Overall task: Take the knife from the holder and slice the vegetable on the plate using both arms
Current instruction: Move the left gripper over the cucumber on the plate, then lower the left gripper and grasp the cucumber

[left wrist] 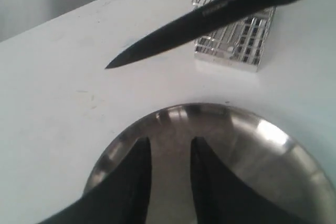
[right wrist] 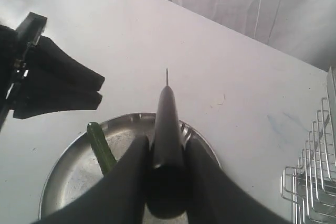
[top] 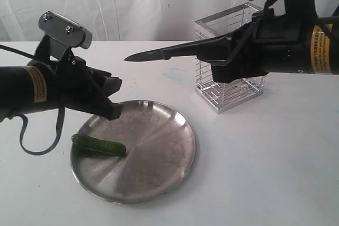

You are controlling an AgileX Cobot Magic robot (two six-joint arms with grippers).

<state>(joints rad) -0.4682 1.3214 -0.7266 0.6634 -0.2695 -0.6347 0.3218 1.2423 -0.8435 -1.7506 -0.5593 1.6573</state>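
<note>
My right gripper (top: 212,54) is shut on the black handle of the knife (top: 159,54). It holds the knife level in the air, with the dark blade pointing left above the plate's far side. The wire holder (top: 233,93) stands behind and below it. The green vegetable (top: 100,145) lies on the left part of the steel plate (top: 159,146). My left gripper (top: 114,99) hovers over the plate's far-left rim, just above the vegetable, open and holding nothing. The left wrist view shows its fingers (left wrist: 136,166) apart over bare plate (left wrist: 252,145). The right wrist view shows the knife (right wrist: 168,114) clamped between the jaws.
White tabletop all round, with a white curtain behind. The holder (right wrist: 315,182) stands to the plate's right rear. A black cable loop (top: 39,141) hangs from the left arm beside the plate.
</note>
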